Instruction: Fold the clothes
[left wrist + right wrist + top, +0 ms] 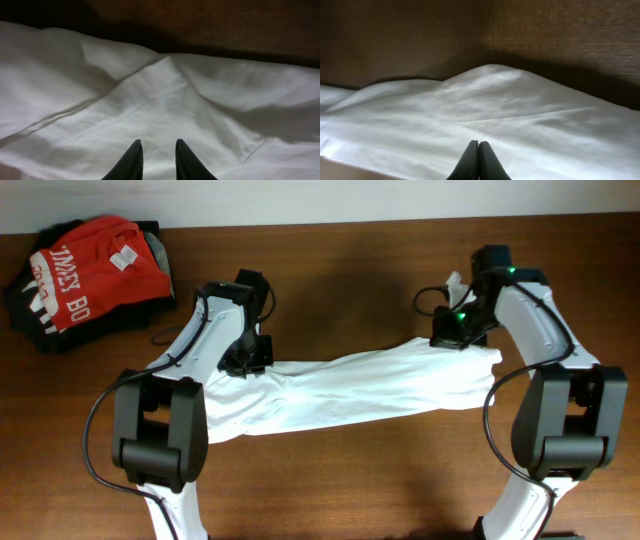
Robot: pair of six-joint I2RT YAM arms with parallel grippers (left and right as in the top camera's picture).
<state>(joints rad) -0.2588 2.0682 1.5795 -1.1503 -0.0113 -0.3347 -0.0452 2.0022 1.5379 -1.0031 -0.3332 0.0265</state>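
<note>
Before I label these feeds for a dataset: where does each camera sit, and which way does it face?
Overhead: fixed above the table, looking straight down; the left end effector and right end effector show at opposite ends of the white T-shirt.
Left wrist: mounted at the left wrist, looking along its fingertips, slightly apart, onto shirt folds.
Right wrist: mounted at the right wrist, looking past touching fingertips across cloth to the brown table.
Shared: all three show the shirt.

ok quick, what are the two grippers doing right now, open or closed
Left gripper: open a little, fingertips over the white shirt.
Right gripper: closed, fingertips together at the shirt; whether it pinches cloth cannot be told.
</note>
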